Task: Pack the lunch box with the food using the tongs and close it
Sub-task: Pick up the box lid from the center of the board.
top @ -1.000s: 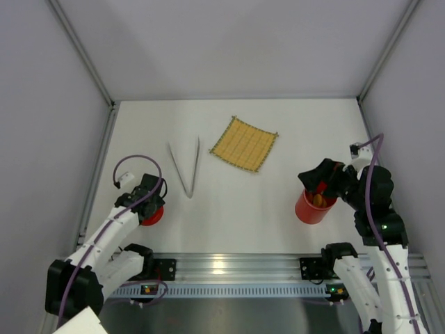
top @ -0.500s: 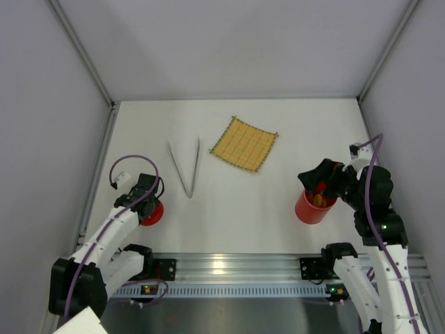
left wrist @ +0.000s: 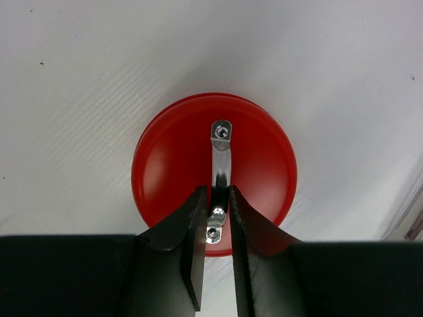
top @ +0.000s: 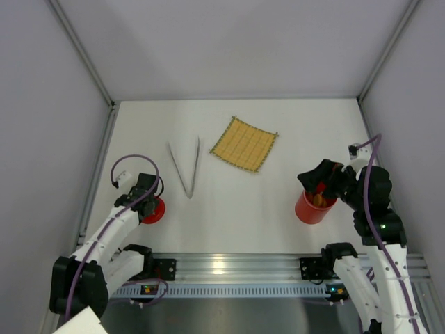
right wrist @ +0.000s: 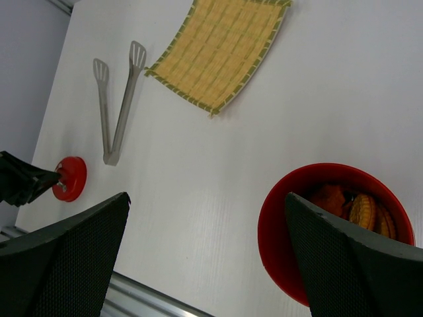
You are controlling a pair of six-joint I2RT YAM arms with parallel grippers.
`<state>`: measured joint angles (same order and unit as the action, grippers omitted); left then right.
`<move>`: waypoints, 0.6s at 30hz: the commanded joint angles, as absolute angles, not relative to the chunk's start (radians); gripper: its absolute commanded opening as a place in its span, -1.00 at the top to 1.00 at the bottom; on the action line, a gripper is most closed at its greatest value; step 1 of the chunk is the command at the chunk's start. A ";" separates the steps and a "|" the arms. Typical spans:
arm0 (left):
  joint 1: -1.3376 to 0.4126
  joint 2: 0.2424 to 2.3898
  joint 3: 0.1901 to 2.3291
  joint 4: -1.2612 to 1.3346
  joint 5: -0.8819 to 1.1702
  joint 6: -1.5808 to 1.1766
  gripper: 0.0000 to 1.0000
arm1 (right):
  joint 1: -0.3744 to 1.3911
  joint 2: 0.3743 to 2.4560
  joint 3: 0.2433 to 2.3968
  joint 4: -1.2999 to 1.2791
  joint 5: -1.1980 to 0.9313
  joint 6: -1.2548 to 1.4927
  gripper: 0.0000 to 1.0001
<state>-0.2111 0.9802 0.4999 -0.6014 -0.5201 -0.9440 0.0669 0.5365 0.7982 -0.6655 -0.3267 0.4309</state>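
The red lid [top: 156,211] lies flat at the near left of the table. My left gripper [left wrist: 216,193] is shut on the metal handle [left wrist: 221,155] on top of the lid [left wrist: 172,165], one finger on each side. The red lunch box [top: 310,209] stands upright at the near right, with orange and yellow food [right wrist: 360,210] inside it [right wrist: 284,231]. Just above its rim hovers my right gripper [right wrist: 206,195], open and holding nothing. The tongs [top: 186,167] lie in a narrow V on the table, untouched.
A yellow woven mat [top: 245,144] lies on the table right of the tongs [right wrist: 115,105], at an angle. White walls close in the table at the left, right and back. A metal rail [top: 229,268] runs along the near edge.
The left gripper's jaws have narrowed from wide apart until they sit against the lid's handle, and the wrist has settled slightly lower over the lid. The right arm has not moved.
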 commanded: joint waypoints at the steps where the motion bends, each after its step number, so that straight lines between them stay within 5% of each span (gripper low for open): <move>1: -0.206 0.974 0.499 -0.558 -0.515 -0.936 0.52 | 0.055 0.531 0.801 -0.601 -0.328 0.430 -0.99; 18: -0.206 0.873 0.603 -0.614 -0.488 -0.887 0.91 | 0.055 0.557 0.836 -0.630 -0.290 0.420 -0.99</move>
<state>-0.2111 0.9169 0.5217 -0.6140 -0.4953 -0.9089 0.0669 0.5442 0.7986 -0.6662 -0.3111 0.4301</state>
